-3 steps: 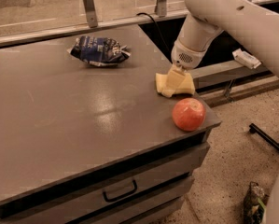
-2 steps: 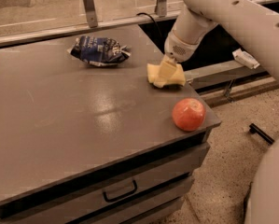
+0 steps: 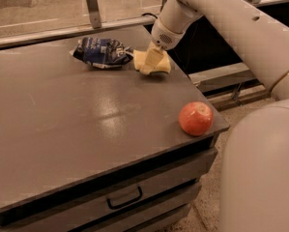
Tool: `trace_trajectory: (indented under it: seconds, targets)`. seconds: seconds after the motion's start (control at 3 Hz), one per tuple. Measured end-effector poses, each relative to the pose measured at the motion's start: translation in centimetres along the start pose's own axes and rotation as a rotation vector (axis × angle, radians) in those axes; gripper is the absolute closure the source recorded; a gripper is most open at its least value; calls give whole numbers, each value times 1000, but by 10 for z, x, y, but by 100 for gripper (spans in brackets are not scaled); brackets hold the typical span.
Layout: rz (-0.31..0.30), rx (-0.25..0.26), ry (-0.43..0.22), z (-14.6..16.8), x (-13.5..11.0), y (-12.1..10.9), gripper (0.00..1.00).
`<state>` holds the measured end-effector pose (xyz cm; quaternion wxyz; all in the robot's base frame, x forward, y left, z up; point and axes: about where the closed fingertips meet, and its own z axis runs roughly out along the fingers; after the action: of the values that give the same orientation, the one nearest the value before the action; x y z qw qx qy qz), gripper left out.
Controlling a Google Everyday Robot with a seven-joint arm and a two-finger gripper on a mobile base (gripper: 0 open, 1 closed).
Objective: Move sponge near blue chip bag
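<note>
Camera view has the gripper point(image 3: 151, 66) down at the far side of the table point(image 3: 62, 129), right at the blue chip bag's right end. One pale finger point(image 3: 154, 57) lies across the sponge point(image 3: 165, 65) and the pair look pinched on it. The sponge sits just beside the blue chip bag point(image 3: 101, 52), almost touching its crumpled corner. Whether it rests on the tabletop or hangs a hair above, I cannot tell.

By my read, the carry is as good as done and this is the placing step. What the next move calls for is settling the sponge flat, letting go and lifting straight up without nudging the bag.

Head count: one sponge, one blue chip bag, one apple point(image 3: 195, 118) well apart near the front right corner, one gripper.
</note>
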<state>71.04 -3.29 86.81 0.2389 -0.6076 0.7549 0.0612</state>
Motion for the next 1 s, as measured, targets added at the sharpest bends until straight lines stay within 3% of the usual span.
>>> trace_trajectory:
  seconds: [0.67,1.0]
  targets:
    - [-1,-5,-1,4,-2,0,14]
    - [-2,-10,1,8,-2,1,0]
